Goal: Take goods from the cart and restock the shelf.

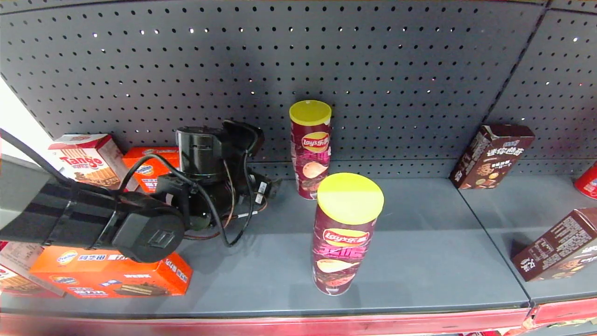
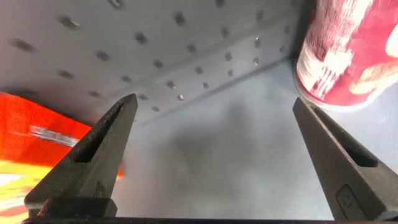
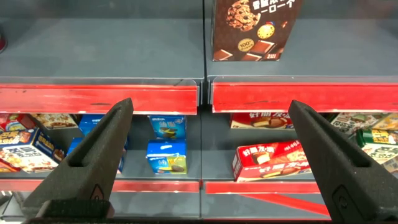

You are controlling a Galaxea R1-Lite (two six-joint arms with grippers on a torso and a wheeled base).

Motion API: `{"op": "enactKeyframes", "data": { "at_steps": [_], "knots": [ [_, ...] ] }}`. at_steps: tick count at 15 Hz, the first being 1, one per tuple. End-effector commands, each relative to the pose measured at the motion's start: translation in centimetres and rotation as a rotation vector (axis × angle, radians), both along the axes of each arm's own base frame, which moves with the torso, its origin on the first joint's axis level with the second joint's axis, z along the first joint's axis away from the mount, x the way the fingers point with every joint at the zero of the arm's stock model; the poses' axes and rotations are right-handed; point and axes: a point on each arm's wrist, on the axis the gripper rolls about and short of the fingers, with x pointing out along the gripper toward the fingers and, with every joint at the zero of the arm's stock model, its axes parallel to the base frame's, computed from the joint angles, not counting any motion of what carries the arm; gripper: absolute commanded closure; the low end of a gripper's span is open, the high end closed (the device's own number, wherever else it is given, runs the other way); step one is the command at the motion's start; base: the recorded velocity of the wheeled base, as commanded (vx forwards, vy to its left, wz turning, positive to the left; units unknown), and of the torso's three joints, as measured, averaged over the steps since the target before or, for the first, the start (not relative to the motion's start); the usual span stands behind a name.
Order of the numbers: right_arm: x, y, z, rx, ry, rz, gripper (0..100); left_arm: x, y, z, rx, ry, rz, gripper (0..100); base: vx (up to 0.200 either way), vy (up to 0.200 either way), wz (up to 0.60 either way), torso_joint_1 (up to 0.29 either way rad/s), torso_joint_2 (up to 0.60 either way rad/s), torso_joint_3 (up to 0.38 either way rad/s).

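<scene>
Two maroon chip cans with yellow lids stand upright on the grey shelf (image 1: 429, 261). One chip can (image 1: 310, 149) is at the back by the pegboard, and the other chip can (image 1: 344, 233) is nearer the front edge. My left arm's wrist (image 1: 210, 163) lies over the shelf, left of the back can. My left gripper (image 2: 214, 102) is open with nothing between its fingers, just above the shelf floor, and the base of a chip can (image 2: 348, 56) is beside one finger. My right gripper (image 3: 211, 104) is open and empty, out in front of the shelf's red front strips (image 3: 99, 98).
Orange biscuit boxes (image 1: 112, 277) and a wafer box (image 1: 86, 161) sit at the shelf's left. Brown cookie boxes (image 1: 494, 156) (image 1: 557, 245) occupy the right bay, one also seen as a brown box (image 3: 252, 28). Lower shelves hold small boxes (image 3: 165, 155). Open shelf floor lies right of the cans.
</scene>
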Motion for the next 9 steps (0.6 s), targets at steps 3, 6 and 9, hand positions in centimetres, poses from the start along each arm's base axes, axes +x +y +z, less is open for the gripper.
{"op": "enactKeyframes", "data": {
  "at_steps": [3,6,9],
  "knots": [
    [0.0,0.0,0.0,0.000,0.002,0.000,0,-3.3,1.5,2.8,0.017,-0.087,0.058,0,0.000,0.000,0.00,0.000,0.00,0.000],
    [0.0,0.0,0.0,0.000,0.002,0.000,0,-4.6,1.7,1.7,0.016,-0.097,0.106,0,0.000,0.000,0.00,0.000,0.00,0.000],
    [0.0,0.0,0.0,0.000,0.001,0.000,0,-4.2,1.8,2.3,-0.016,-0.149,0.114,0,0.000,0.000,0.00,0.000,0.00,0.000]
  ]
}}
